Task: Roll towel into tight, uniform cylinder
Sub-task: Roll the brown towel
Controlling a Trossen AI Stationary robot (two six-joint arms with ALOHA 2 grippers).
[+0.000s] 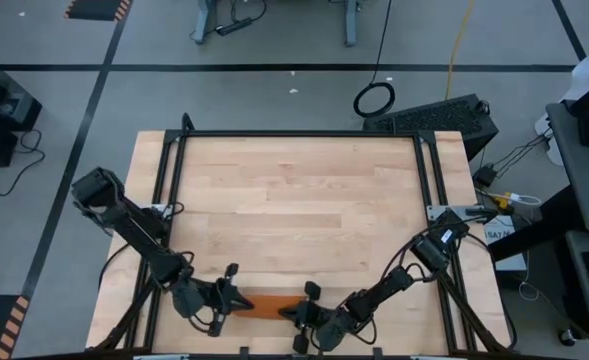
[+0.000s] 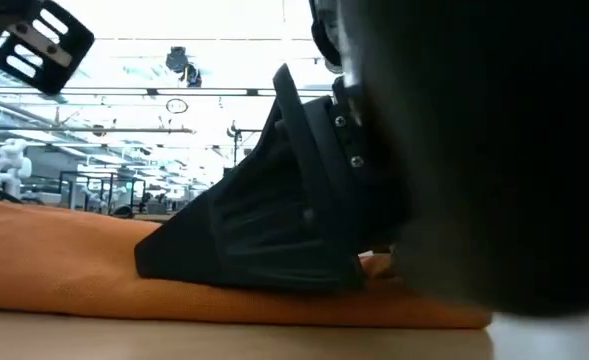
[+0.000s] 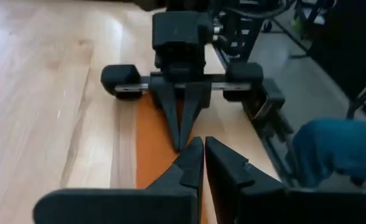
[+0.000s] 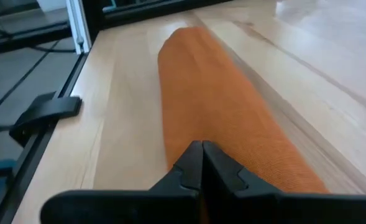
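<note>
The rust-orange towel (image 1: 269,303) lies rolled into a long cylinder along the table's near edge; it also shows in the right wrist view (image 4: 214,106) and the low view (image 2: 74,260). My right gripper (image 4: 202,152) is shut at the roll's right end, and it shows from the front in the left wrist view (image 3: 181,140). My left gripper (image 3: 202,152) is shut over the roll's left end (image 1: 236,298). I cannot tell whether it touches the towel. The white tag is hidden. My right gripper lies with its shut fingers (image 2: 224,240) on the top of the roll near its right end (image 4: 245,162). The fingers slant down from the table's right and lie along the roll. The roll rests on the table. Whether any cloth is caught between the fingers is hidden.
Bare wooden tabletop (image 1: 294,200) stretches toward the far edge. A black frame rail and a black clamp (image 4: 46,112) run along the near edge beside the roll. A blue shape (image 3: 338,149) shows beyond the table's edge.
</note>
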